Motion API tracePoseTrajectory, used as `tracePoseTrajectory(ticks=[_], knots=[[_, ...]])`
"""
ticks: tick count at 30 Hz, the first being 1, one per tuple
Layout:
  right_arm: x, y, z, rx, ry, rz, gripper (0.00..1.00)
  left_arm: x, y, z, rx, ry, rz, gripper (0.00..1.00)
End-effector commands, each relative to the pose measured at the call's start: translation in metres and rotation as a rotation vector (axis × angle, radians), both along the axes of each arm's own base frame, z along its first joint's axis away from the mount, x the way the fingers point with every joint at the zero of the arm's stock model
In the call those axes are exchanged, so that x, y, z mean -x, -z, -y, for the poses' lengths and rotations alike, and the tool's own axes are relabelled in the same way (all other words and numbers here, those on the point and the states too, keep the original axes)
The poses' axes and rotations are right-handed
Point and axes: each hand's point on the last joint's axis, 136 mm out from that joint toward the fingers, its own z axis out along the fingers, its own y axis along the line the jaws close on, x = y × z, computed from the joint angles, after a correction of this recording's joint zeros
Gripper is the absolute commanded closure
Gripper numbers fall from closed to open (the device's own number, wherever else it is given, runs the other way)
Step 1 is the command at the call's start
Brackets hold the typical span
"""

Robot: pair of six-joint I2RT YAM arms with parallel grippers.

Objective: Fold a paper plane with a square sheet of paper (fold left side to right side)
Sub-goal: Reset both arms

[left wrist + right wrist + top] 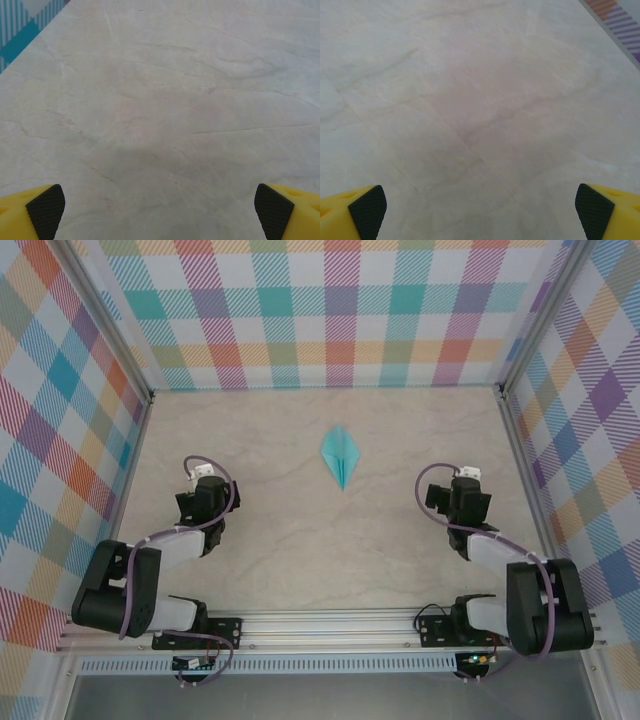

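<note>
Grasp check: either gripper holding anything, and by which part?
Nothing held. Left gripper and right gripper both open, empty; paper plane lies alone on the table.

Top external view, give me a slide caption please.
Folded turquoise paper plane lies apart from the open left gripper and open right gripper.

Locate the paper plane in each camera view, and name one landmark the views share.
Top external: the paper plane lies flat on the table, near the middle and between the two arms, with its sharp tip toward their bases.
Left wrist: the left gripper is open over bare marbled table.
Right wrist: the right gripper is open over bare marbled table.
Shared landmark: the table's veined beige surface.
</note>
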Motion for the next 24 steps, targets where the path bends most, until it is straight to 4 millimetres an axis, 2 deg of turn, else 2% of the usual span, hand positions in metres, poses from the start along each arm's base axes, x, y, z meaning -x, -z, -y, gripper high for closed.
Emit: tracePoseTrajectory(ticks=[1, 3, 6, 7, 10, 11, 13, 24], knots=[[-0.037, -0.042, -0.019, 0.010, -0.122, 0.205, 0.00, -0.024, -0.033, 0.007, 0.006, 0.078, 0.167, 0.00], [-0.045, -0.041, -0.022, 0.006, -0.145, 0.223, 0.00, -0.025, -0.028, 0.012, 0.000, 0.120, 0.203, 0.00], [-0.055, -0.027, -0.033, -0.007, -0.204, 0.224, 0.00, -0.033, -0.008, 0.018, 0.007, 0.173, 0.224, 0.00], [-0.054, -0.026, -0.032, -0.021, -0.207, 0.205, 0.00, -0.033, -0.003, 0.023, 0.020, 0.200, 0.163, 0.00], [-0.057, -0.019, -0.034, -0.026, -0.227, 0.237, 0.00, -0.040, -0.002, 0.024, 0.040, 0.217, 0.151, 0.00], [-0.057, -0.014, -0.032, -0.055, -0.235, 0.189, 0.00, -0.042, 0.000, 0.021, 0.061, 0.211, 0.135, 0.00], [-0.058, -0.014, -0.030, -0.102, -0.253, 0.187, 0.00, -0.042, 0.002, 0.017, 0.082, 0.208, 0.130, 0.00], [-0.058, -0.015, -0.030, -0.097, -0.257, 0.190, 0.00, -0.042, 0.001, 0.017, 0.081, 0.209, 0.134, 0.00]])
